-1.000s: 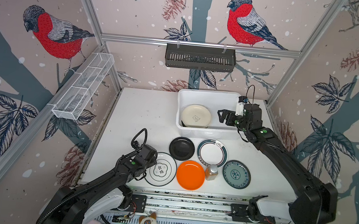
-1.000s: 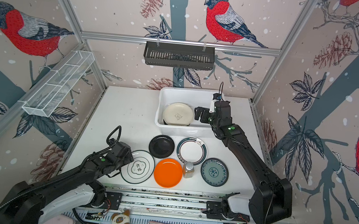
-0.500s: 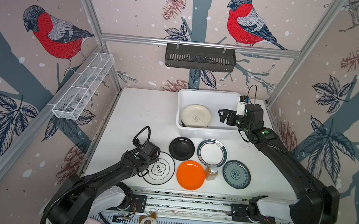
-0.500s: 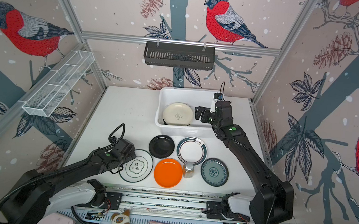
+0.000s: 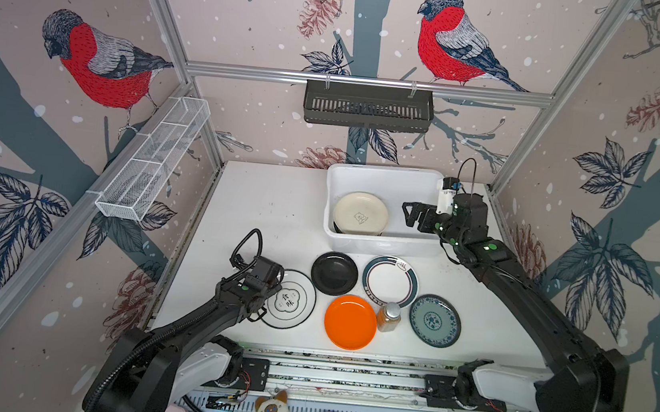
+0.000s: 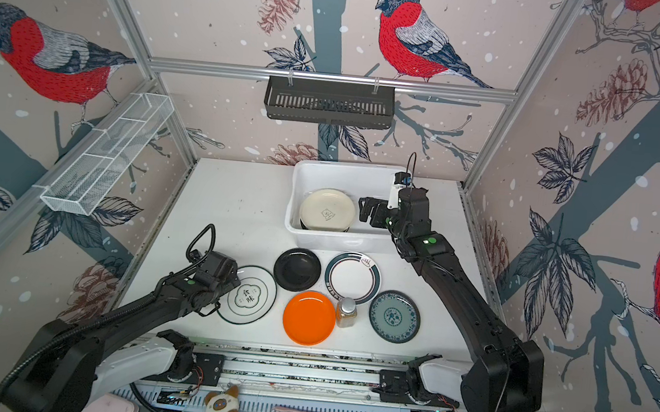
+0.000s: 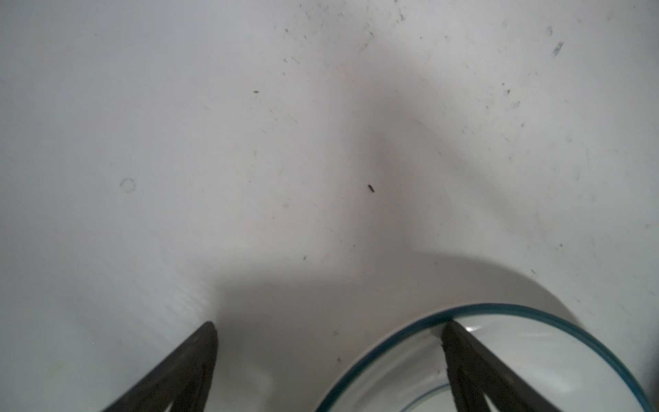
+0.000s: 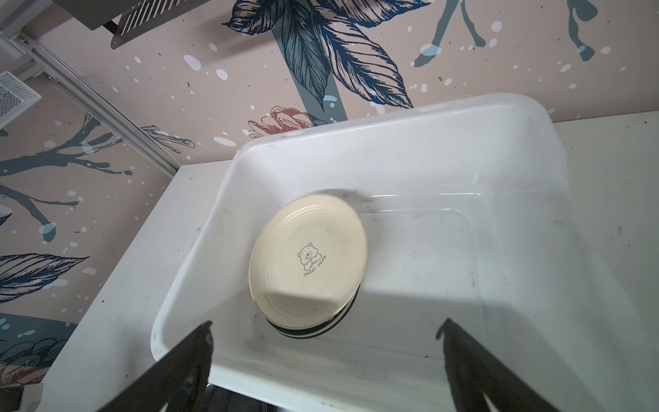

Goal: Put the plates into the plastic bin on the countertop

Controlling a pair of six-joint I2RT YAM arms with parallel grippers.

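Left wrist view shows you the left gripper spread wide and holding nothing; one finger sits over the emblem plate just inside its rim, whether touching you cannot tell, the other over bare countertop; in both top views that plate lies near left, beside the black plate, teal-rimmed plate, orange plate and patterned plate; your right gripper hangs wide open and empty above the plastic bin, where a cream plate tops a small stack
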